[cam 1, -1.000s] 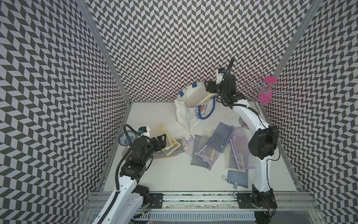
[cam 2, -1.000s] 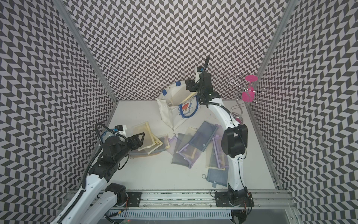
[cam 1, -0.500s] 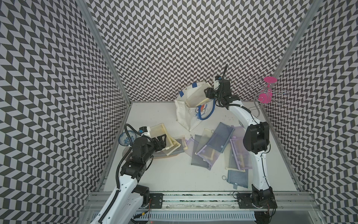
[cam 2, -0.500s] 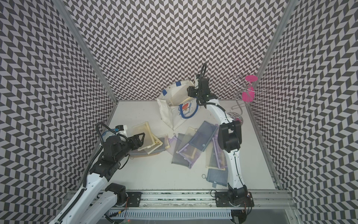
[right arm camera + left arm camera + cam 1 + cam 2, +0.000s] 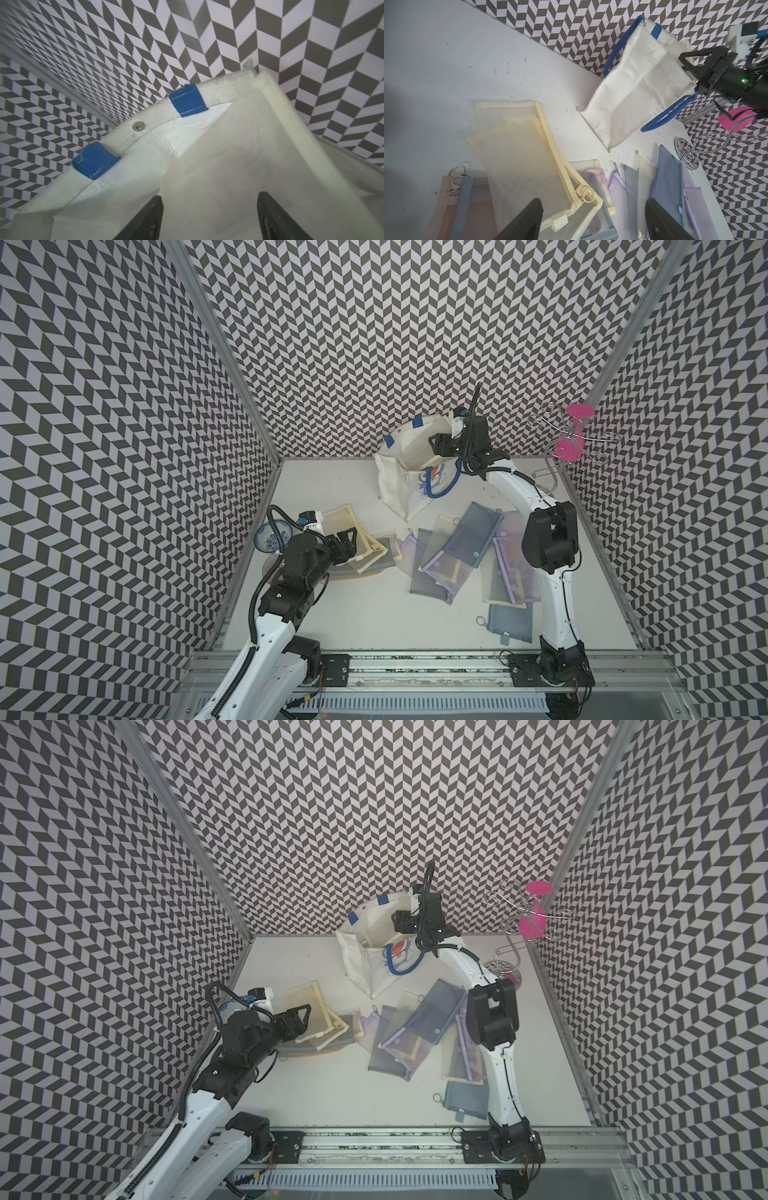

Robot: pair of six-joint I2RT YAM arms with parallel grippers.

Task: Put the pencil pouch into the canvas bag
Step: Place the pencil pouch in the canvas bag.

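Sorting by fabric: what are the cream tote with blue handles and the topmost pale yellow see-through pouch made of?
Cream tote with blue handles: likely matte woven canvas, coarse weave visible. Topmost pale yellow see-through pouch: apparently fine synthetic mesh, translucent, stitched tape edging.

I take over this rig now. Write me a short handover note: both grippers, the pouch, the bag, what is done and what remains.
Right gripper: jaws apart at the mouth of the cream-white canvas bag with blue handles.
Pale cream mesh pencil pouch: leaning inside the bag, upper corner at the rim, seemingly released.
Left gripper: open, empty, above a yellow mesh pouch on the white table.
Left to do: check the pouch settles, withdraw the right gripper.
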